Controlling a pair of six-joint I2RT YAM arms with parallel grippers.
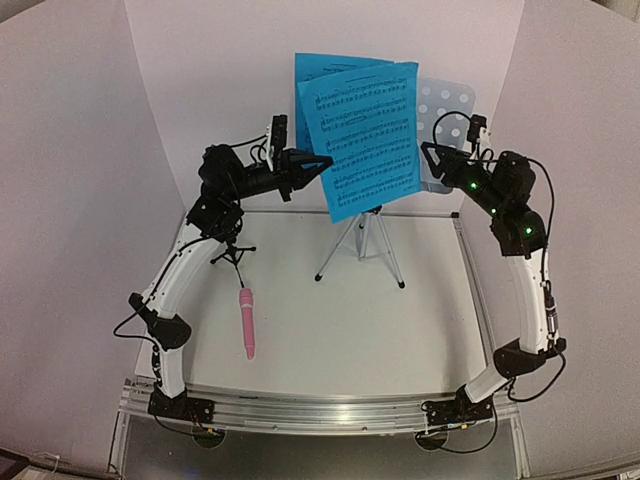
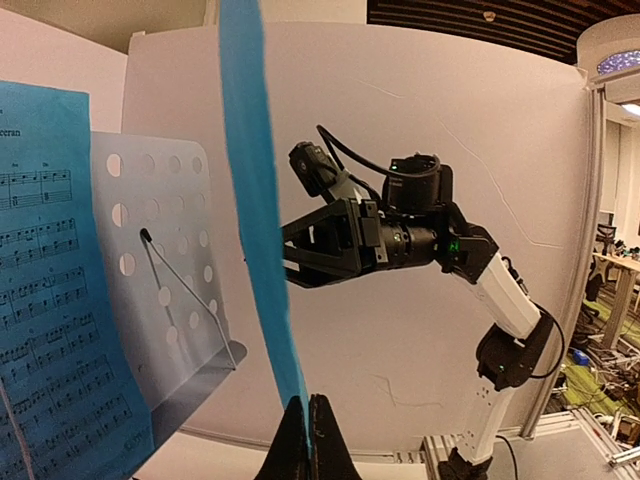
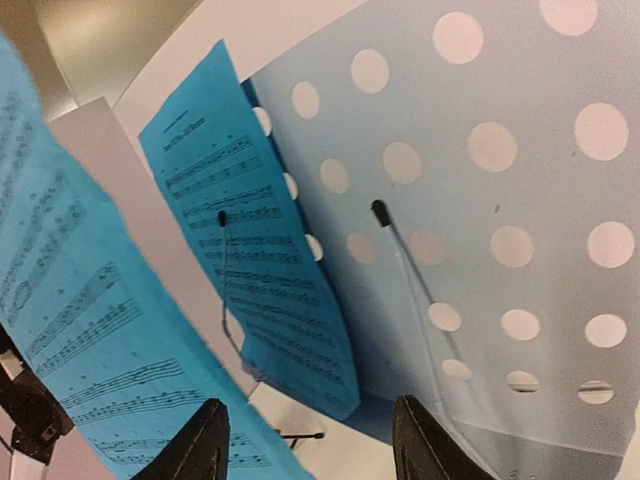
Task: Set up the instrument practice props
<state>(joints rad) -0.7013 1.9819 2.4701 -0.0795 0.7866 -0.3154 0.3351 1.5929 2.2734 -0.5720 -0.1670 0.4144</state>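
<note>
The pale-blue perforated music stand (image 1: 448, 110) stands on a silver tripod (image 1: 362, 245) at the back. One blue sheet-music page (image 1: 312, 72) rests on its left half under a wire clip. My left gripper (image 1: 322, 161) is shut on the left edge of the second blue page (image 1: 372, 135) and holds it up in front of the stand; that page shows edge-on in the left wrist view (image 2: 255, 200). My right gripper (image 1: 428, 152) is open and empty just right of the held page, close to the stand. The pink microphone (image 1: 246, 322) lies on the table. The black tripod mic holder (image 1: 232, 252) stands under my left arm.
White curved walls enclose the table on three sides. In the right wrist view the stand's right half (image 3: 500, 200) has a free wire clip (image 3: 400, 260). A metal rail (image 1: 320, 410) runs along the near edge.
</note>
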